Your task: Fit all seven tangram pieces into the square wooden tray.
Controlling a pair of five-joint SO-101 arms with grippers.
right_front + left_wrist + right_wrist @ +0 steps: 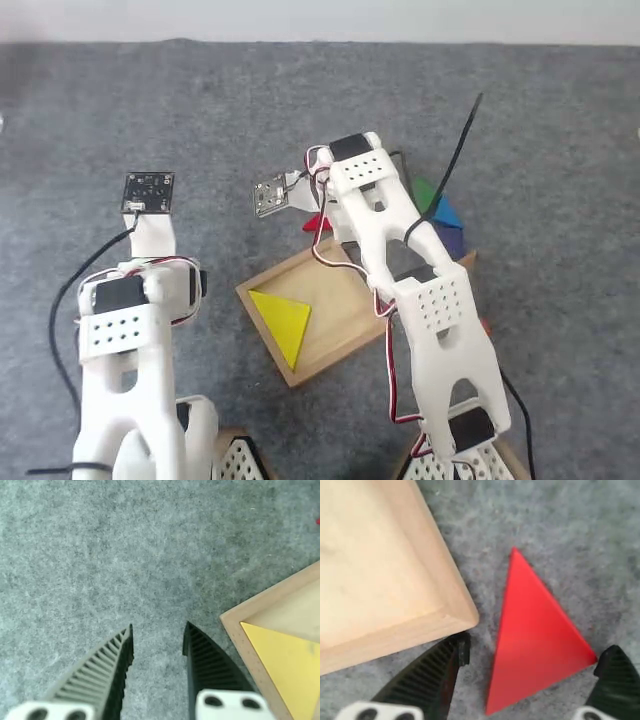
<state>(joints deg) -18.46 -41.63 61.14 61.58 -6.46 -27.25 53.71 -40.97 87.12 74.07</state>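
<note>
A square wooden tray (340,320) with a raised rim sits on the grey felt-covered counter (200,110). It is turned cornerwise, in the middle between two white arms. Inside it a flat yellow triangular piece (283,322) lies with its long side along the near-left wall and reaches toward the tray's left corner.

The right arm (440,310) stretches from the near right edge across the tray toward the far side. The right hand (537,652) is spread wide just beyond the tray's far corner. A flat red triangular piece (535,640) lies on the felt between its two fingers. One finger stands just beside the tray's corner and the other just beside a corner of the red piece. I cannot tell whether either finger touches the piece, and the hand grips nothing. The red piece is near the tray's outer wall but apart from it, with a strip of felt between them.

Right of that arm, by the tray's far-right side, a green piece (425,192), a blue piece (447,213) and a purple piece (452,238) lie huddled together. The arm partly hides them, so their shapes are unclear.

The left arm (120,330) stands at the near left. The left hand (159,632) is over plain felt left of the tray, with its fingers moderately apart and nothing between them. The tray's left corner, with the yellow piece inside, is near it on the right.
</note>
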